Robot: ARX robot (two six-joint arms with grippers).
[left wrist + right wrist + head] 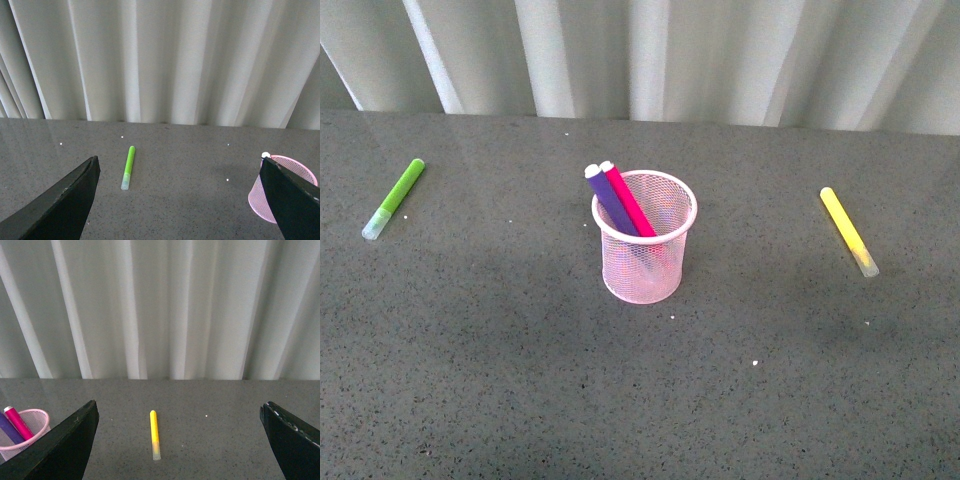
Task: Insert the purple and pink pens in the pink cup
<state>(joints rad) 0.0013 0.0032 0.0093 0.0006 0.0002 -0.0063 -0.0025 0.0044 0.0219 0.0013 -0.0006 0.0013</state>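
— Two short, thick markers stand in the cup, right?

— Yes. A marker with a dark purple barrel (612,201) and a marker with a hot-pink barrel (629,202) lean side by side, touching, their upper ends tilted toward the far left rim and poking out above it. Each shows a pale, whitish tip at the top.

— And the cup itself?

— It is a light pink, round wire-mesh pen holder (645,262), slightly tapered, with a solid rim, standing upright near the middle of the dark grey speckled surface (520,380). Through the mesh you can follow the barrels down inside.

— Anything else lying about?

— A lime-green marker (394,199) lies flat well to the cup's left, and a yellow marker (848,231) lies flat well to its right. Pale pleated curtains (650,60) hang behind.

— The grippers?

— Left gripper (180,200): fingers spread wide apart, grasping nothing, with the green marker seen between them on the surface. Right gripper (180,440): likewise released and empty, the yellow marker between its fingers.
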